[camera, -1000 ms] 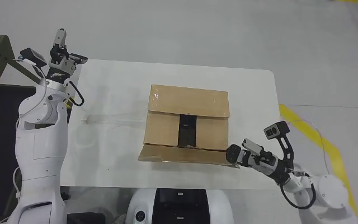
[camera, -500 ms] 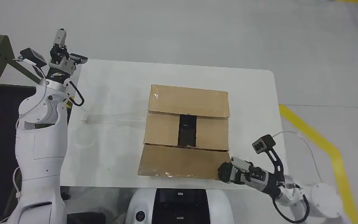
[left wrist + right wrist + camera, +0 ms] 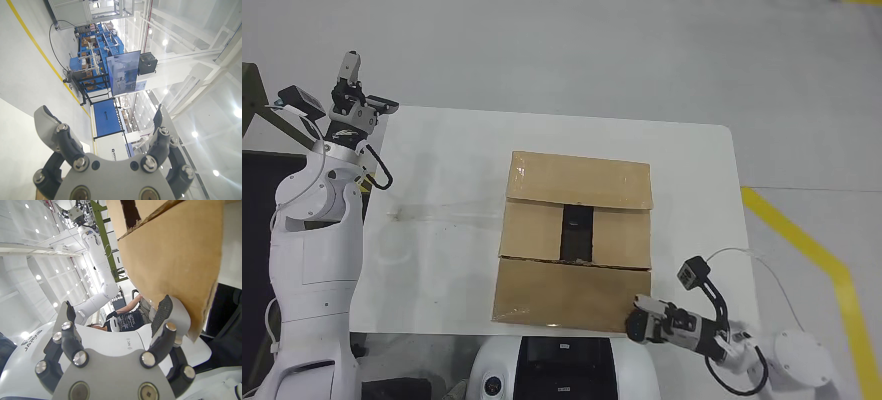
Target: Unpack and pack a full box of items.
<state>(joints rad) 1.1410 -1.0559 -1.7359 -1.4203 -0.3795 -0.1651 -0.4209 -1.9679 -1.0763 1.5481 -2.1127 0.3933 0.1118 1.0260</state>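
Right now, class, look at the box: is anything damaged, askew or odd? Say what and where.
Yes. The box is damaged: its near flap has a ragged, torn edge beside the dark gap, and its corner by the open right jaws is frayed.

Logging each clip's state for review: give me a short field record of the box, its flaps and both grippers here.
Box: brown cardboard box, middle of white table
Flaps: near flap and far flap folded outward; inner flaps leave a dark gap
Right gripper: open, one finger against near flap's right corner
Left gripper: open, empty, raised by table's far-left corner
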